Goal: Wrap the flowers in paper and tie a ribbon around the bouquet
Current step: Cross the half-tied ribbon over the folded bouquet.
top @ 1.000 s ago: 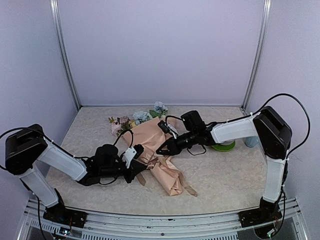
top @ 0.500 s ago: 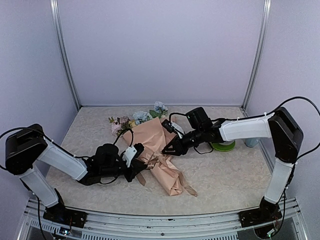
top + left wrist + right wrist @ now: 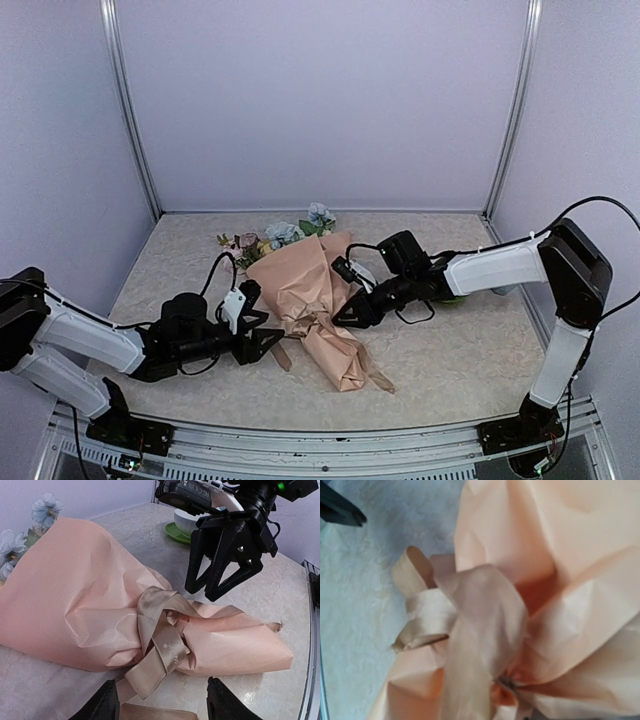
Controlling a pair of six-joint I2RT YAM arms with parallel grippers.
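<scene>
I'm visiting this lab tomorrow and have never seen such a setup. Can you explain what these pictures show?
Two robot arms are bolted at the near edge of a table; each ends in a two-finger claw. The wide picture comes from a fixed camera above and behind them; the other two from cameras on the wrists. On the table lies a bouquet: flowers wrapped in peach paper, with a beige ribbon tied round its middle. The left claw and right claw sit either side of the ribbon, both open, holding nothing.
</scene>
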